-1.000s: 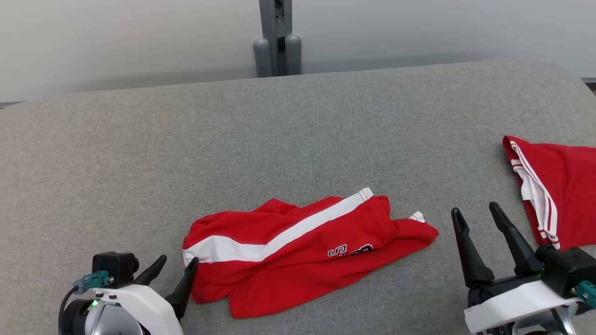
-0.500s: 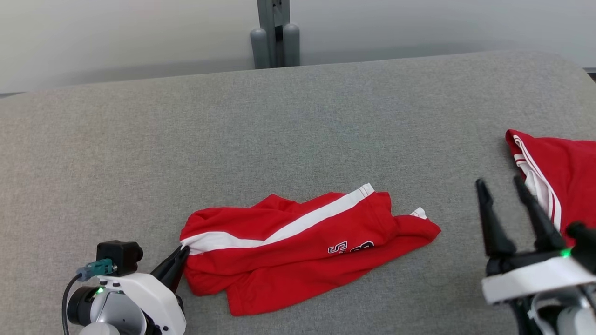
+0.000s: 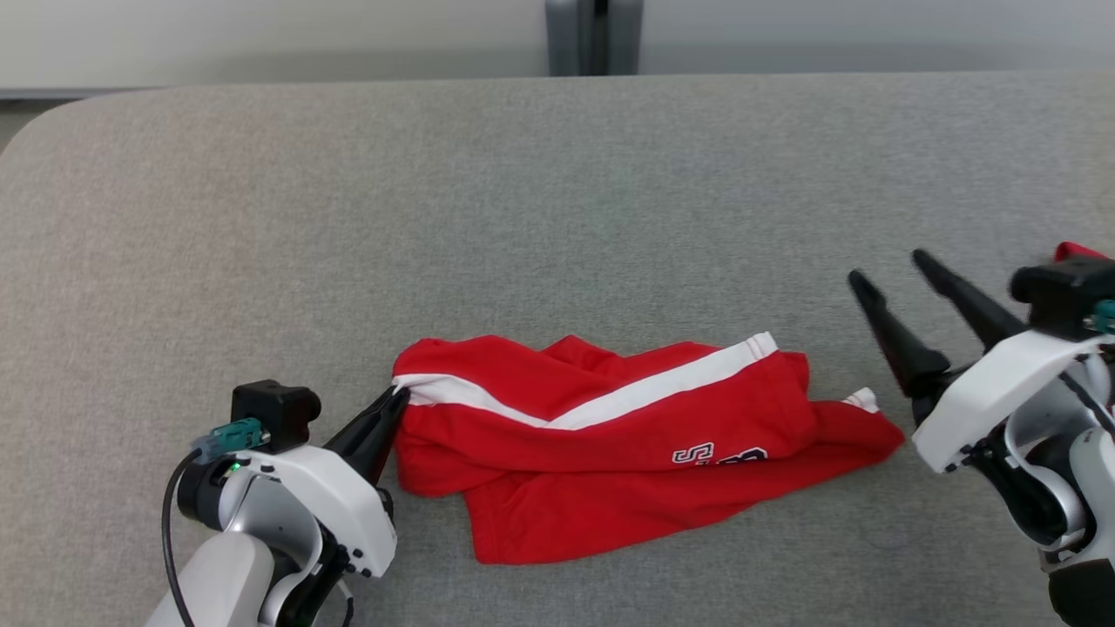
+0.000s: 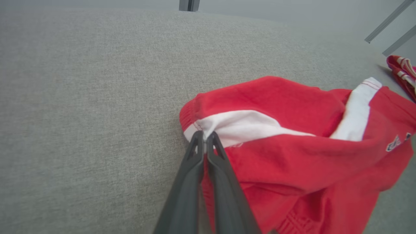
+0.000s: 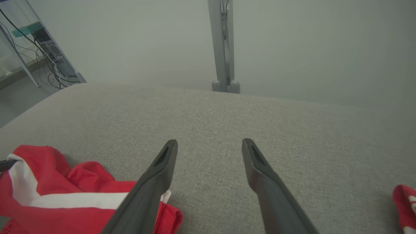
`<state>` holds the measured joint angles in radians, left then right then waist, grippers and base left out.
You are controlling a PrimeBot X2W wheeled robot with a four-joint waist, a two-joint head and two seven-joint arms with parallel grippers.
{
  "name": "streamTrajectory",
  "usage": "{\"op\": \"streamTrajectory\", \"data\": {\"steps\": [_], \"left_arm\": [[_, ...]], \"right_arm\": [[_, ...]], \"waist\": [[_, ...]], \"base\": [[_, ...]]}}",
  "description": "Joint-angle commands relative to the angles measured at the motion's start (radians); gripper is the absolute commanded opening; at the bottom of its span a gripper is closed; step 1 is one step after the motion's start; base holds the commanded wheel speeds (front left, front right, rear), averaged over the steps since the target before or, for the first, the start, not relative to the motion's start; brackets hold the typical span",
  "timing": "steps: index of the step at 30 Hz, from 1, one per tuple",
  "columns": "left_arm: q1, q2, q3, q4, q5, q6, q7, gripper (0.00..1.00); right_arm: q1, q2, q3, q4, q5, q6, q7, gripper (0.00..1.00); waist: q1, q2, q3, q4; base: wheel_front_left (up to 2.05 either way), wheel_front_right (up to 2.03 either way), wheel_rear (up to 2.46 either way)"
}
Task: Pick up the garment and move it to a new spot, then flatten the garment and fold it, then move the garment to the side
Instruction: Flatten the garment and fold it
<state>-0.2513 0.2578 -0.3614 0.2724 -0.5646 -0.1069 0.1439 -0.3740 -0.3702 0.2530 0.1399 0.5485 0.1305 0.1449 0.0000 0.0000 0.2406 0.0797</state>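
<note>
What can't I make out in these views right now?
- Second red garment: head view, mostly behind the right claw's wrist; cut off by wrist-view edges.
- Lettering on the crumpled garment: head view, partly tucked under a fold.
- Cloth pinched by the left claw: left wrist view, shut fingers cover it.

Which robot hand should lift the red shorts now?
Left. The left gripper is shut on the white stripe at the edge of the red shorts, so it can probably lift straight away. The right gripper is open beside them, holding nothing.
</note>
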Motion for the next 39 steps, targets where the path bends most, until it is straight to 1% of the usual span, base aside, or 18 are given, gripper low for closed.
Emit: {"op": "streamTrajectory", "data": {"steps": [1,5,8,11,15,16,17,18,19,20,24,27,31,35,36,37,38,39], "left_arm": [[-0.023,-0.004,-0.003,0.007,0.004,-0.006,-0.010,0.00],[-0.052,-0.010,-0.017,0.024,0.003,-0.011,-0.032,0.00],[-0.060,-0.014,-0.024,0.037,0.002,-0.014,-0.044,0.00],[-0.073,-0.018,-0.030,0.045,0.000,-0.013,-0.054,0.00],[-0.084,-0.021,-0.038,0.059,-0.004,-0.016,-0.065,0.00],[-0.089,-0.020,-0.039,0.060,-0.005,-0.016,-0.068,0.00],[-0.094,-0.021,-0.040,0.063,-0.006,-0.015,-0.070,0.00],[-0.098,-0.021,-0.042,0.066,-0.006,-0.016,-0.074,0.00],[-0.098,-0.022,-0.044,0.069,-0.006,-0.016,-0.076,0.00],[-0.100,-0.023,-0.047,0.072,-0.008,-0.017,-0.080,0.00],[-0.116,-0.027,-0.044,0.077,-0.011,-0.018,-0.105,0.00],[-0.115,-0.024,-0.037,0.076,-0.010,-0.014,-0.124,0.00],[-0.115,-0.019,-0.032,0.079,-0.013,-0.008,-0.128,0.00],[-0.098,-0.011,-0.030,0.083,-0.019,-0.001,-0.127,0.00],[-0.092,-0.010,-0.030,0.084,-0.020,0.002,-0.127,0.00],[-0.092,-0.010,-0.030,0.084,-0.020,0.002,-0.127,0.00],[-0.086,-0.009,-0.030,0.083,-0.020,0.003,-0.126,0.00],[-0.083,-0.006,-0.029,0.081,-0.022,0.006,-0.124,0.00]], "right_arm": [[-0.017,-0.027,0.040,0.007,0.027,0.001,0.031,1.00],[-0.055,-0.108,0.178,-0.001,0.120,0.000,0.132,1.00],[-0.080,-0.154,0.245,-0.017,0.174,0.000,0.170,1.00],[-0.106,-0.184,0.303,-0.019,0.214,0.000,0.197,1.00],[-0.138,-0.210,0.361,-0.020,0.252,0.000,0.210,1.00],[-0.146,-0.213,0.371,-0.016,0.259,0.000,0.206,0.80],[-0.156,-0.220,0.387,-0.014,0.259,0.000,0.206,0.48],[-0.164,-0.223,0.395,-0.011,0.259,0.000,0.198,0.39],[-0.171,-0.225,0.409,-0.010,0.266,0.000,0.194,0.06],[-0.178,-0.228,0.418,-0.010,0.266,0.000,0.182,0.00],[-0.197,-0.240,0.441,-0.003,0.280,0.000,0.135,0.00],[-0.202,-0.253,0.434,-0.004,0.294,0.000,0.092,0.00],[-0.205,-0.255,0.365,-0.003,0.284,0.000,-0.032,0.00],[-0.164,-0.228,0.254,0.006,0.249,0.000,-0.178,0.00],[-0.150,-0.213,0.221,0.008,0.235,0.000,-0.213,0.22],[-0.150,-0.213,0.221,0.008,0.235,0.000,-0.213,0.22],[-0.137,-0.198,0.191,0.007,0.219,0.000,-0.240,0.57],[-0.126,-0.185,0.157,0.003,0.197,0.001,-0.268,1.00]], "waist": [[0.0000,0.0000,0.027,0.027],[0.0000,0.0000,0.048,0.043],[0.0000,0.0000,0.056,0.045],[0.0000,0.0000,0.067,0.046],[0.0000,0.0000,0.077,0.048],[0.0000,0.0000,0.079,0.048],[0.0000,0.0000,0.081,0.048],[0.0000,0.0000,0.082,0.049],[0.0000,0.0000,0.084,0.049],[0.0000,0.0000,0.085,0.049],[0.0000,0.0000,0.086,0.051],[0.0000,0.0000,0.084,0.050],[0.0000,0.0000,0.074,0.043],[0.0000,0.0000,0.054,0.027],[0.0000,0.0000,0.046,0.022],[0.0000,0.0000,0.046,0.022],[0.0000,0.0000,0.040,0.016],[0.0000,0.0000,0.037,0.011]], "base": [[0.00,0.00,0.00],[0.00,0.00,0.00],[0.00,0.00,0.00],[0.00,0.00,0.00],[0.00,0.00,0.00],[0.00,0.00,0.00],[0.00,0.00,0.00],[0.00,0.00,0.00],[0.00,0.00,0.00],[0.00,0.00,0.00],[0.00,0.00,0.00],[0.00,0.00,0.00],[0.00,0.00,0.00],[0.00,0.00,0.00],[0.00,0.00,0.00],[0.00,0.00,0.00],[0.00,0.00,0.00],[0.00,0.00,0.00]]}}
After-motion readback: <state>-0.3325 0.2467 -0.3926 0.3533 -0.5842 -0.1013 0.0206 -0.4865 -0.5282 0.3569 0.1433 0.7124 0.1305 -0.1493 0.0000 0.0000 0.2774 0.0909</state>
